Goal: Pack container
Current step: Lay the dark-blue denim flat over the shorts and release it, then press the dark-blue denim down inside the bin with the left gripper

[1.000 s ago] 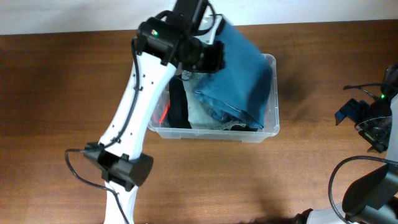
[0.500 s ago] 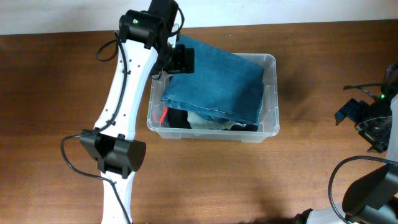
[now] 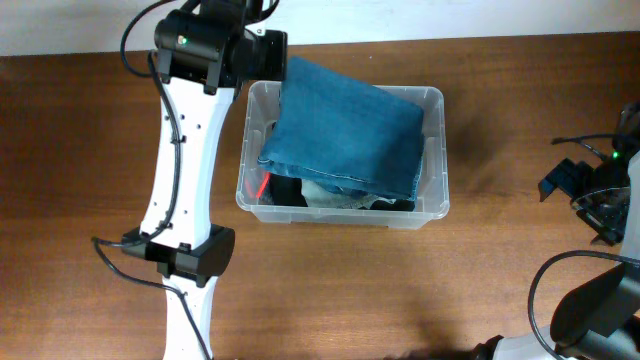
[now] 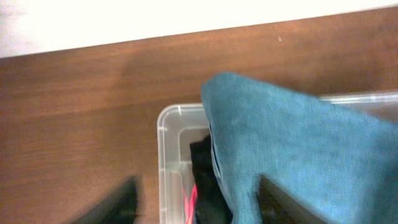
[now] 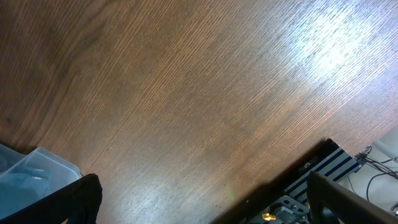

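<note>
Change: the left end effector point(image 3: 265, 52) has let go of the blue denim cloth point(image 3: 345, 135) and pulled back toward the far left corner of the container point(image 3: 340, 215); a second ago it held that cloth bunched up above the bin
Left end effector now: in the left wrist view its fingers point(image 4: 109, 205) stand apart with nothing between them, and I see the cloth lying free below
Blue denim cloth: spread flat over the top of the load, covering most of the opening; one corner pokes over the far rim near the left arm
Container: sits on the brown surface point(image 3: 100, 150) at the middle of the overhead view, already holding a dark garment point(image 3: 285, 190), a pale cloth point(image 3: 330, 195) and something red point(image 3: 262, 185) under the denim
Right end effector point(image 3: 590, 195): fingers apart and empty, parked well off to the right; its wrist camera catches only a corner of the bin
Meaning for the task: I judge this item placed; the overhanging corner may want tucking in, otherwise I can fetch the next piece
</note>
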Available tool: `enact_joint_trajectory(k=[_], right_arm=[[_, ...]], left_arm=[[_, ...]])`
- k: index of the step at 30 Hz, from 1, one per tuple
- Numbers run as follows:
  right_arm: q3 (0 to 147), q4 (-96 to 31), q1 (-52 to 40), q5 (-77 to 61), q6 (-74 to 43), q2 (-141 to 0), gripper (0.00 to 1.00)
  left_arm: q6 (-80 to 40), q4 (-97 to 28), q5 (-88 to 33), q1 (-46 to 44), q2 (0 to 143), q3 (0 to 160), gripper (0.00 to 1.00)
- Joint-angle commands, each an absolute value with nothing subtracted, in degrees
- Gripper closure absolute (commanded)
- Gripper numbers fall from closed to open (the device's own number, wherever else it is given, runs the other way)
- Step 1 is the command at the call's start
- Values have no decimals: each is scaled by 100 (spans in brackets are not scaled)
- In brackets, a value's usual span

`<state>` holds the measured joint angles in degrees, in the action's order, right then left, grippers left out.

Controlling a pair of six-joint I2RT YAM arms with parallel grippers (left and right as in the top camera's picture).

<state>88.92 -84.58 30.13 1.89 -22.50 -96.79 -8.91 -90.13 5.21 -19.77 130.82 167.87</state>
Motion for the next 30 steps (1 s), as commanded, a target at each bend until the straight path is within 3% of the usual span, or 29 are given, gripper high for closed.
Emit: enact_joint_trajectory(k=[1,3,9,24,30], right_arm=[[8882,-8455,3030,196,-2300,-9649,2],[8882,-8455,3030,196,-2300,-9649,2],[8882,-8455,3030,196,-2300,-9649,2],[8882,-8455,3030,196,-2300,-9649,2],[8882,-8455,3030,196,-2300,-9649,2]], left_arm=[[-548,-9362,-99,-2222,13135,16739,75],[-548,-9483,-91,-2421,13159,16529,87],[-530,-9231,-62,-2803,13225,15596,98],[-510,-8919,235,-2565,14053,13544,99],[-504,-8980,279,-2571,13968,13878,99]])
